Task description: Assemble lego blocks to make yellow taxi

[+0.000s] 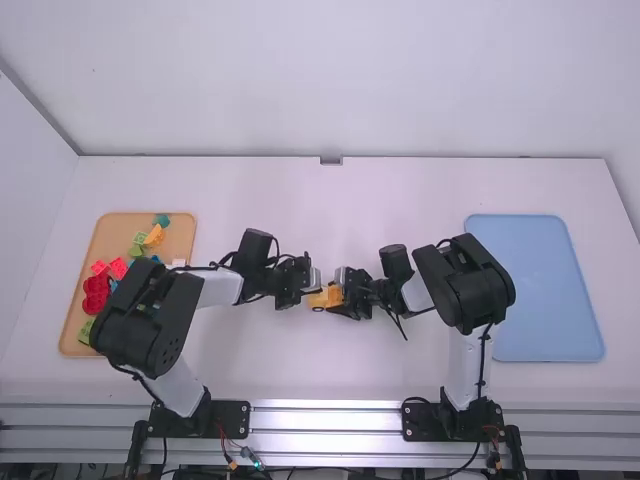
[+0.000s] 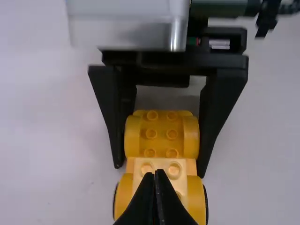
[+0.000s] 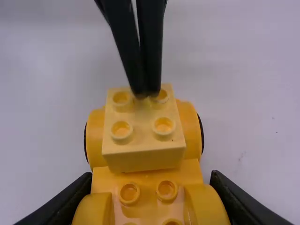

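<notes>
In the middle of the table is a yellow car base (image 1: 332,295) with wheels. My right gripper (image 1: 340,293) is shut on its sides; the right wrist view shows this gripper (image 3: 151,179) around the studded body (image 3: 145,177). A pale yellow block (image 3: 143,138) sits on the base at the end away from the right gripper. My left gripper (image 1: 317,290) comes in from the left. Its fingers are shut together with nothing between them, and its tips (image 2: 157,172) are over the studs of the pale block (image 2: 161,169), where contact cannot be judged.
An orange-tan tray (image 1: 72,320) with red, green, yellow and blue pieces lies at the far left, partly under the left arm. A blue tray (image 1: 548,290) lies at the right, beyond the right arm's elbow. The two grippers almost meet at mid-table.
</notes>
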Available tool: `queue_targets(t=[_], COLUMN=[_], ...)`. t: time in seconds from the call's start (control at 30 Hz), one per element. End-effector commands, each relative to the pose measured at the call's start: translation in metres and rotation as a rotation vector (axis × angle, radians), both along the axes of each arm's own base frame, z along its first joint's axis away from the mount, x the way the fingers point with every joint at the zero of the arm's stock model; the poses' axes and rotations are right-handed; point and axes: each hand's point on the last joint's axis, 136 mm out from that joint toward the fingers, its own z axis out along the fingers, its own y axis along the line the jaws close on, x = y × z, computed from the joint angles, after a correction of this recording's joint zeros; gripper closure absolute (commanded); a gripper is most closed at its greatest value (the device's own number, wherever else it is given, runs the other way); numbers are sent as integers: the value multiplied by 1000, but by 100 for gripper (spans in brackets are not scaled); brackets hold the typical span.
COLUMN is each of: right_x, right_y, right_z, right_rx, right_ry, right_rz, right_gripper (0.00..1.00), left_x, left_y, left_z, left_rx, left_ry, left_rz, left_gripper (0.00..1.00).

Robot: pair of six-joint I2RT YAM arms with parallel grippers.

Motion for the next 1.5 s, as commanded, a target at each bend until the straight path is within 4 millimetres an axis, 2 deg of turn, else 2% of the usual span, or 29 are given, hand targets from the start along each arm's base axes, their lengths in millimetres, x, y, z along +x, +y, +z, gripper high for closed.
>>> queue_targets(t=[0.0, 0.27, 0.6, 0.77, 0.87, 1.03, 1.1, 1.17, 1.2, 1.23, 1.37, 1.47], right_x=[-2, -2, -2, -1, 0, 0, 0, 0, 0, 0, 4, 7], right_y=[-5, -5, -4, -4, -4, -4, -4, -4, -4, -4, -6, -4], right_z=[-12, -12, -11, -11, -10, -10, -10, -10, -10, -11, -14, -15], right_rx=[-41, -42, -41, -38, -37, -36, -36, -37, -38, -42, -63, -75], right_ry=[36, 38, 34, 28, 25, 24, 23, 22, 23, 21, 18, 42], right_rz=[-31, -31, -31, -31, -31, -31, -31, -32, -33, -36, -56, -82], right_gripper=[40, 40, 40, 41, 40, 40, 40, 40, 39, 37, 33, 27], left_x=[-5, -9, -9, -7, -2, 15, 22, 26, 28, 33, 41, 46], left_y=[-1, 2, 33, 35, 25, 10, 9, 11, 12, 17, 30, 47], left_z=[-14, -32, -66, -65, -51, 6, 38, 60, 77, 93, 124, 147], left_rx=[3, 39, 268, 260, 201, 105, 87, 81, 77, 81, 84, 68], left_ry=[33, 75, 124, 127, 114, 27, -26, -67, -91, -118, -156, -130], left_rz=[-12, -4, 106, 112, 85, 56, 62, 76, 100, 154, 297, 479], left_gripper=[98, 98, 98, 98, 98, 98, 98, 98, 83, 1, 1, 1])
